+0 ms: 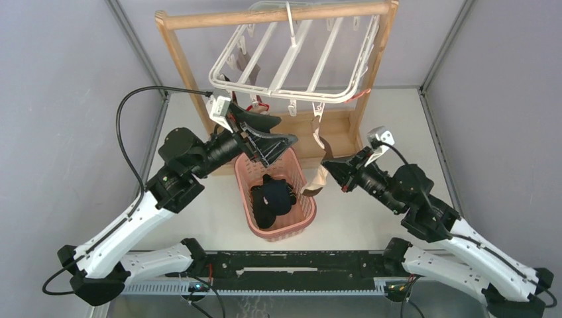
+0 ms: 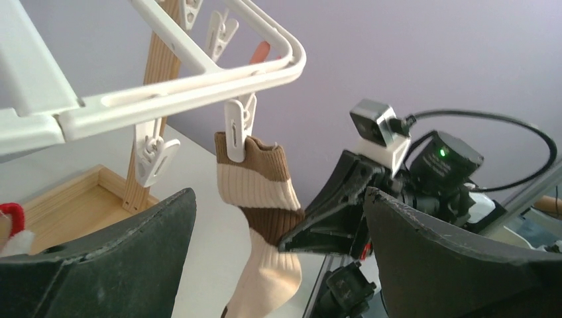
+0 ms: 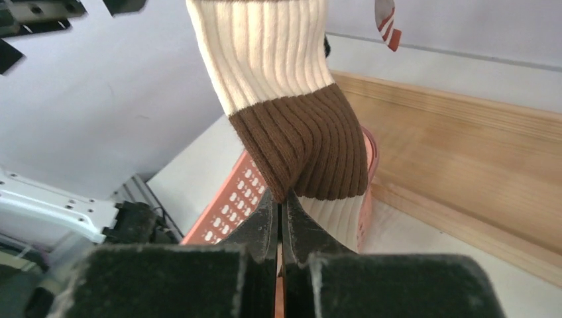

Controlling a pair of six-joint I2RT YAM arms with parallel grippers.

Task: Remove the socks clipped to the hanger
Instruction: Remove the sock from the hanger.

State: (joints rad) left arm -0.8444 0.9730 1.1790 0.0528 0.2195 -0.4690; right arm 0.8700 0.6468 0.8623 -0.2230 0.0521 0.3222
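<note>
One pink basket (image 1: 281,233) sits on the table between the two arms, and everything else is easiest to place from it. Inside is a heap of dark socks (image 1: 272,199), mostly black with some thin white flecks. They're bunched up, so I can't give an honest count. Up behind the basket's far end is the wooden rack (image 1: 205,18), with the single white hanger (image 1: 291,59) hooked over its top bar, tilted. One brown-and-cream banded sock (image 2: 262,179) dangles from a clip (image 2: 235,129) on the hanger's near rail and comes down just past the basket's right rim. The right gripper (image 3: 281,202), right of the basket, has its fingers pressed together on that sock, pinching the brown band about midway down while the cuff is in the clip. The left gripper (image 1: 281,131) hovers over the basket's far end with its fingers spread wide, holding nothing, and the banded sock shows in the gap from its wrist camera. A bit of red-and-white fabric (image 1: 257,105) also hangs from the hanger above the basket's far rim. Several other clips hang bare.
</note>
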